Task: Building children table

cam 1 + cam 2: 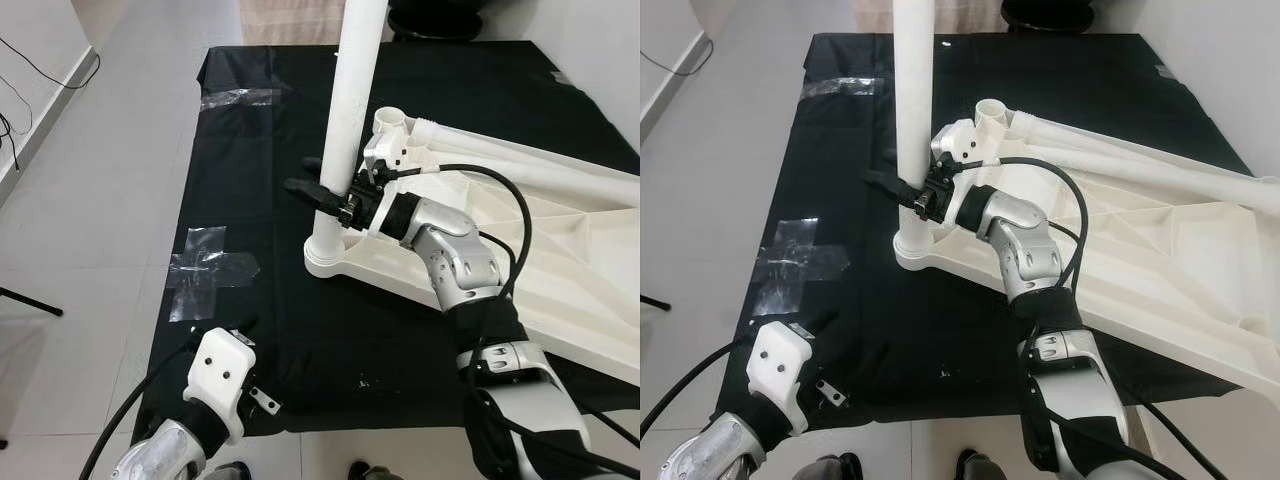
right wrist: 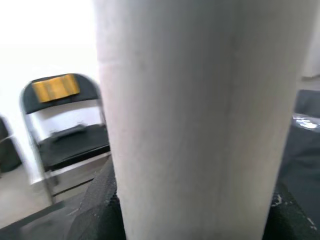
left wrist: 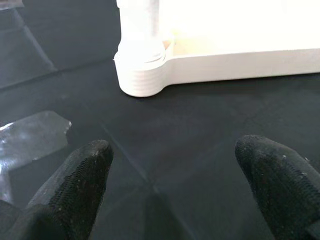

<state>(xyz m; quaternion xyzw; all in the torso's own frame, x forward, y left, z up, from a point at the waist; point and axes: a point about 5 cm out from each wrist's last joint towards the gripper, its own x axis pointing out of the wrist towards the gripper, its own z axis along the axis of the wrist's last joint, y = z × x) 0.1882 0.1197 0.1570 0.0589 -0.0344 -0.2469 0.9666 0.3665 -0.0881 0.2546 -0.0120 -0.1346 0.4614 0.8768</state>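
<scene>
The right arm reached up from the lower right of the head views, elbow bent, forearm angled toward frame centre, and the right gripper (image 1: 322, 190) was clamped around the leg (image 1: 352, 110). One black finger poked out on the left of that white tube, the other sat behind it, so the fingers were pinching the leg just above its foot. The wrist view looked straight onto the tube (image 2: 195, 120), with dark finger pads (image 2: 95, 210) hugging both its sides. Behind it stood a folding chair (image 2: 65, 130) with a yellow patch on its backrest.

The leg stood upright at centre frame, its top running out of the upper edge, its base seated in the round corner socket (image 1: 328, 255) of the tabletop (image 1: 560, 260). The tabletop lay underside up across the right half of the frame, on a black mat (image 1: 250, 150). Two more white legs (image 1: 520, 160) lay across it toward the right, and another socket (image 1: 390, 122) stood just behind the gripper's wrist.

Lower left, the left arm was tucked low, its gripper (image 3: 180, 165) hovering over the mat with fingertips (image 3: 85, 165) spread wide, holding nothing. It pointed at the socket and leg base (image 3: 142, 70). Clear tape (image 1: 205, 268) patched the mat near it.
</scene>
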